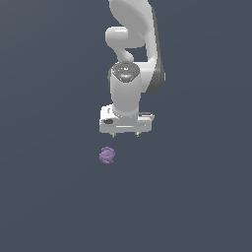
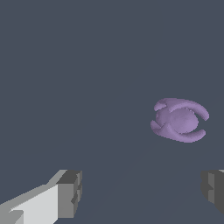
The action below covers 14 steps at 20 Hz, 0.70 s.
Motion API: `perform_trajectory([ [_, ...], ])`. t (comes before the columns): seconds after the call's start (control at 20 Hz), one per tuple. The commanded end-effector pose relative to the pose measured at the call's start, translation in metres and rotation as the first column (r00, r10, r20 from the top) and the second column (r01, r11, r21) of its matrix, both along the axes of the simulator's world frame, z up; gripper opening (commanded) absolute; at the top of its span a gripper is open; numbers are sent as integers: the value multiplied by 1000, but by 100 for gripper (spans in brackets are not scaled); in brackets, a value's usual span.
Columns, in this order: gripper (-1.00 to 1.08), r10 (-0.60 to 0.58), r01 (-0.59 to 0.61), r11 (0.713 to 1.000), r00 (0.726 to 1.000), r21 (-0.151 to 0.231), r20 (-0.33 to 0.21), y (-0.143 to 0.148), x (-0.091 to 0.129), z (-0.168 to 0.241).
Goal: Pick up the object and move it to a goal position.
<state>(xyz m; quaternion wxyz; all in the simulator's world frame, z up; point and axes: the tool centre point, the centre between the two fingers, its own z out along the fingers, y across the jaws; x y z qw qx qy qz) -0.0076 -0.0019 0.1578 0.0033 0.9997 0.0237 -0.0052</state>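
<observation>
The object (image 1: pixel 107 155) is a small lumpy purple thing lying on the dark grey floor. In the wrist view the object (image 2: pixel 180 120) shows as a rounded core with curved flanges around it. My white gripper (image 1: pixel 125 134) hangs above the floor, up and toward the exterior view's right of the object, not touching it. Its two short fingertips (image 1: pixel 114 134) point down and stand apart. In the wrist view the gripper (image 2: pixel 142 192) is open, with grey pads (image 2: pixel 70 192) at both sides and nothing between them. The object lies outside the gap.
The flat dark grey floor (image 1: pixel 49 197) fills both views. The white arm (image 1: pixel 133 44) rises behind the gripper toward the exterior view's top.
</observation>
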Motion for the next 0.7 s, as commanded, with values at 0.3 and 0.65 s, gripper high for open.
perform_trajectory([
  [0.3,100,39,-39,999,999,9,2,19,-2,5],
  [0.65,100,63,-63,998,998,15,4,31,-3,8],
])
